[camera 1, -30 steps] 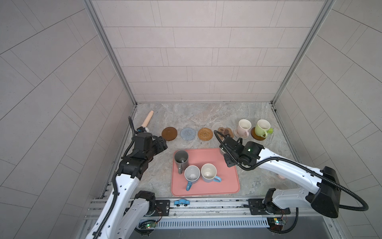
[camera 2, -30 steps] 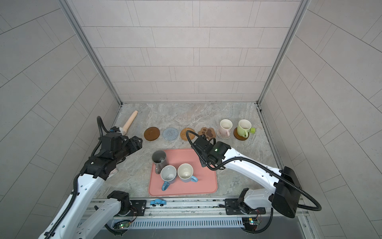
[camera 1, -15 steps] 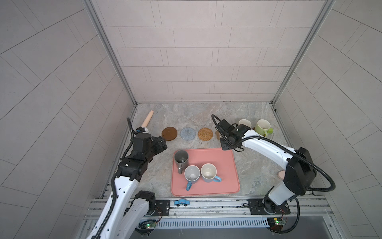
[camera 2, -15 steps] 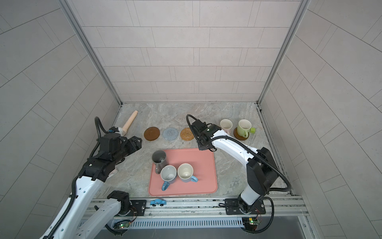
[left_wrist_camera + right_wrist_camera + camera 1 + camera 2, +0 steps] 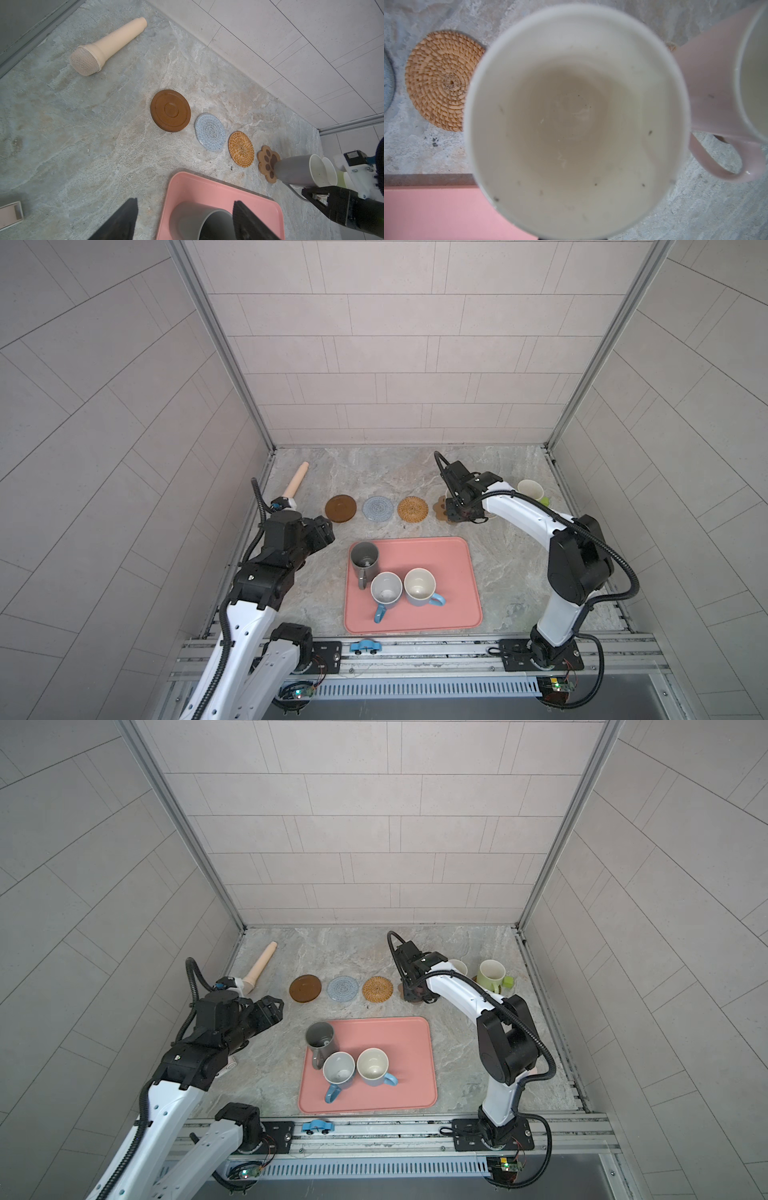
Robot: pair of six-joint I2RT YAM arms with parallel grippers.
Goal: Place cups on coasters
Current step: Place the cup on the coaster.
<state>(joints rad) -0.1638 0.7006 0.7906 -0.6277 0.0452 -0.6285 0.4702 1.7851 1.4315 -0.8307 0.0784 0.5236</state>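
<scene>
**Grey mug held at the paw coaster**

The right gripper point(image 5: 311, 192) is pressed shut on the handle of the grey mug point(image 5: 295, 172). The mug's base covers the side of the paw-shaped coaster point(image 5: 267, 160) nearest the pink mug point(image 5: 716, 93); whether it rests there or hangs just above cannot be told. A good finish likely means centring it over the paw, upright and clear of the pink mug, before letting go. The left gripper point(image 5: 185, 201), spread wide, hovers well away from the paw, over the tall dark grey mug point(image 5: 199, 220).
</scene>
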